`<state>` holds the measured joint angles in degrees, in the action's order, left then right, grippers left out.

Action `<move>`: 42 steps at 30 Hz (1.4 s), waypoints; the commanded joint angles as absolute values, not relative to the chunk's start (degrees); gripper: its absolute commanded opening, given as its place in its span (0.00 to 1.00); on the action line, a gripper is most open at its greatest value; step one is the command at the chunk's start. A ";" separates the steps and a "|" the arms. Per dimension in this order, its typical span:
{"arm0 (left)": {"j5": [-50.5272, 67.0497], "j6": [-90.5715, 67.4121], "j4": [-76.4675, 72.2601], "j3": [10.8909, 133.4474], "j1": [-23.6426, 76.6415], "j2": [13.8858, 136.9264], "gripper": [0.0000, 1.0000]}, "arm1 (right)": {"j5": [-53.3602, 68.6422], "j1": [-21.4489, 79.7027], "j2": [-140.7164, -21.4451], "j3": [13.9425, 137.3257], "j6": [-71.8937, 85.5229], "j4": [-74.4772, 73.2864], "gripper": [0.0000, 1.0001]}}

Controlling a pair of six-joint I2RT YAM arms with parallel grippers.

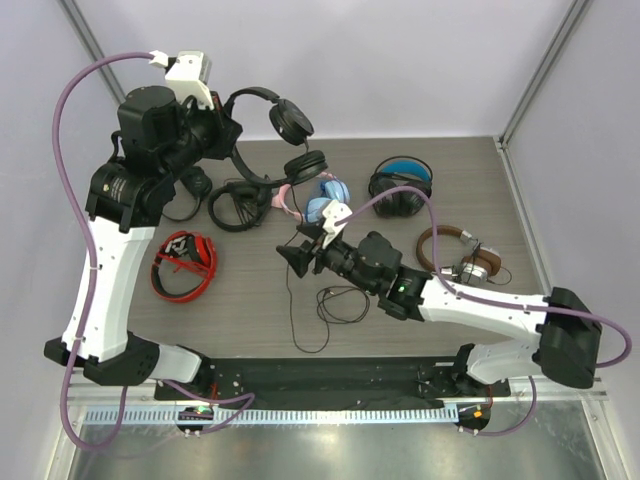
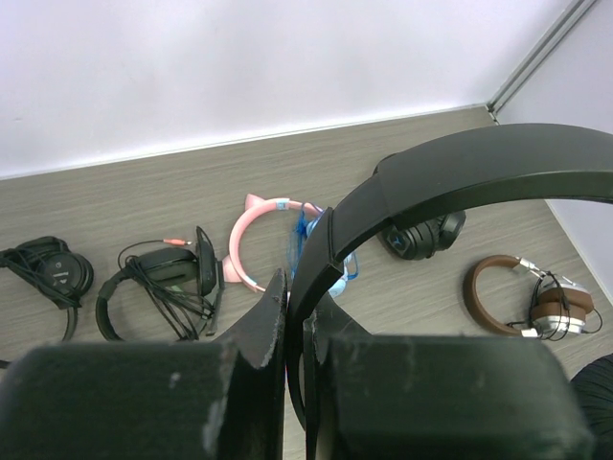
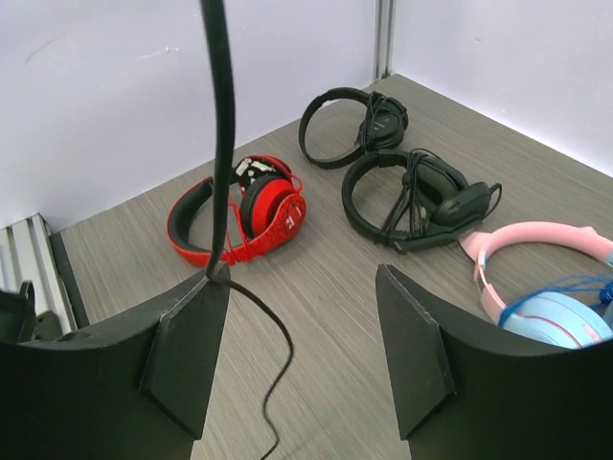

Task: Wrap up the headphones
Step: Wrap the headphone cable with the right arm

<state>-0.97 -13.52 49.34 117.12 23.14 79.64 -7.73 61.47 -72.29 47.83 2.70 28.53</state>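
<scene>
The headphones (image 2: pixel 479 172) look matt black plastic, the table (image 1: pixel 240 310) smooth grey wood-grain.

**Pale booth, grey wood-grain surface**

From my feed I see a grey wood-grain surface (image 1: pixel 240 315) boxed in by plain, pale lavender walls (image 1: pixel 400 60) at the back and both sides. Grey metal posts (image 1: pixel 540 70) mark the far corners. A black rail (image 1: pixel 330 375) runs along the near edge. Light is soft and even.
</scene>
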 commanded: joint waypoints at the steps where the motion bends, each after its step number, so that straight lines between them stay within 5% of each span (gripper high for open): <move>1: -0.62 -15.12 45.70 119.53 23.20 78.93 0.00 | -10.71 62.23 -75.92 52.03 3.78 35.41 0.68; 4: -0.44 -15.20 45.53 119.53 23.20 78.66 0.00 | -16.77 62.14 -78.13 53.08 4.04 36.64 0.60; 7: -0.26 -14.94 46.40 120.15 23.20 78.84 0.00 | -22.64 62.14 -79.71 53.87 3.78 37.26 0.13; 9: -0.53 -14.68 46.84 120.06 23.29 78.66 0.00 | -25.47 62.14 -79.89 54.67 3.26 36.83 0.03; 16: -2.90 -13.62 47.02 119.09 23.20 78.49 0.00 | -39.53 62.14 -74.45 54.06 -5.08 36.82 0.01; 26: -4.66 -12.48 47.20 116.63 23.20 79.01 0.00 | -43.60 62.14 -61.35 52.38 -17.55 40.60 0.01; 37: -1.59 -13.97 46.84 113.38 23.20 78.49 0.00 | -38.58 61.09 -71.09 63.36 -37.78 45.78 0.01; 42: 5.97 -14.24 50.62 117.76 23.20 80.15 0.00 | -31.83 52.67 -76.46 67.14 -30.96 40.62 0.01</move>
<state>0.12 -13.13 51.31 113.58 23.14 80.03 -36.03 57.04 -75.29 63.59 -33.01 41.25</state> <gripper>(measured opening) 0.041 0.048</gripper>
